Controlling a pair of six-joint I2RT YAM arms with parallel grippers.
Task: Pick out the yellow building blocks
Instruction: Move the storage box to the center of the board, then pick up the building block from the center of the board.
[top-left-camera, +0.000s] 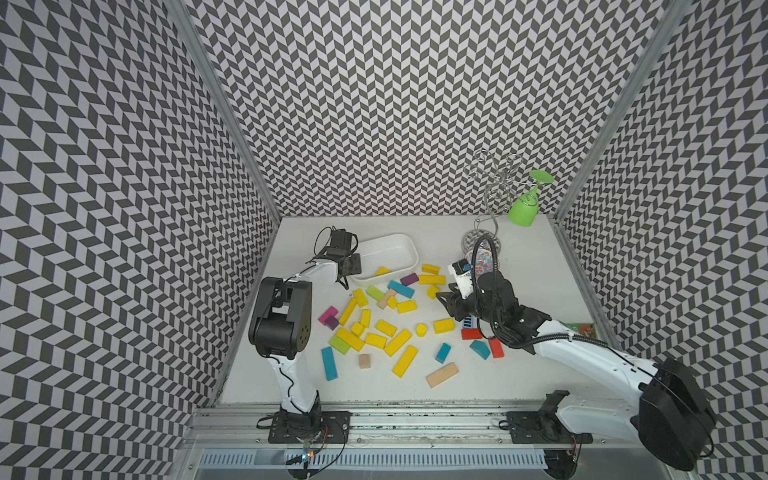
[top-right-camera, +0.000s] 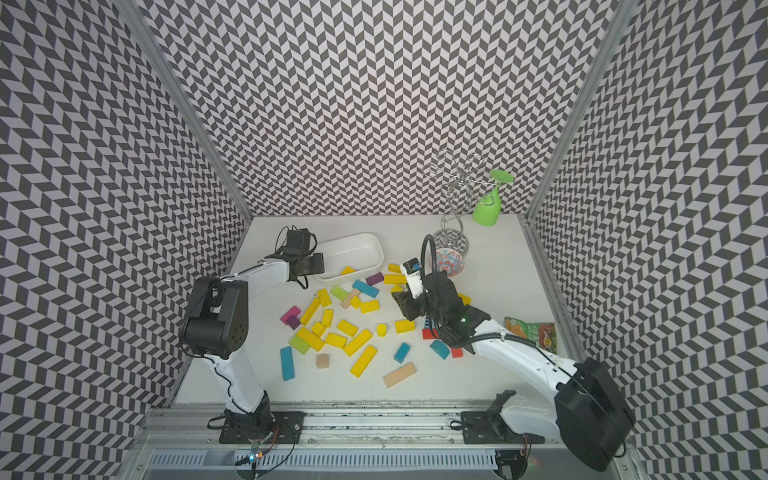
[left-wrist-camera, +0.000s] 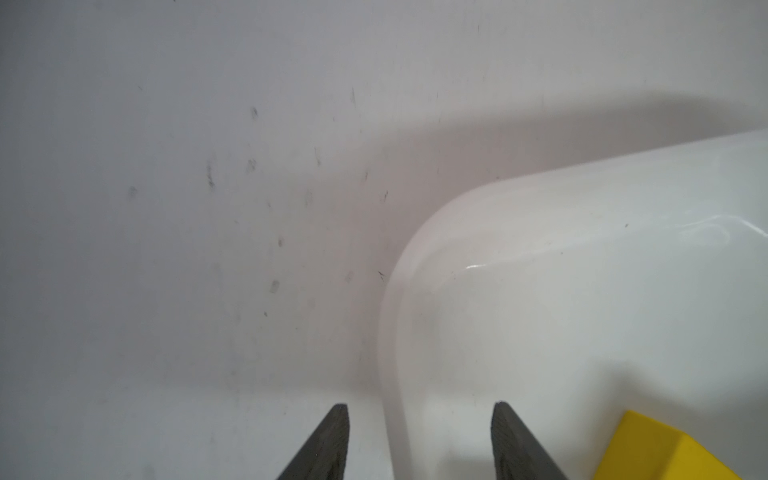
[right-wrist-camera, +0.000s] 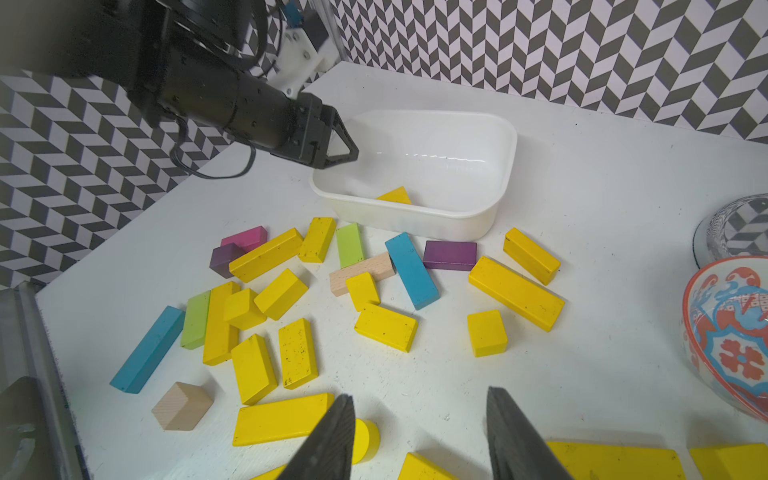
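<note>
Many yellow building blocks (top-left-camera: 398, 341) lie scattered over the middle of the white table, among them a long bar (right-wrist-camera: 516, 293) and a short cylinder (top-left-camera: 421, 329). One yellow block (top-left-camera: 383, 271) lies inside the white tub (top-left-camera: 388, 251); it also shows in the left wrist view (left-wrist-camera: 665, 449). My left gripper (left-wrist-camera: 419, 409) hangs open and empty over the tub's near-left corner, its jaws astride the rim. My right gripper (right-wrist-camera: 419, 399) is open and empty, low over the right side of the pile, with the cylinder (right-wrist-camera: 368, 440) beside one finger.
Teal (top-left-camera: 329, 363), purple (top-left-camera: 409, 279), pink, lime-green (top-left-camera: 340, 344), red (top-left-camera: 496, 348) and pale wooden (top-left-camera: 442, 374) blocks are mixed in. A patterned bowl (right-wrist-camera: 727, 332), a wire rack with a green glass (top-left-camera: 523, 208) and a snack packet (top-right-camera: 530, 332) stand at the right.
</note>
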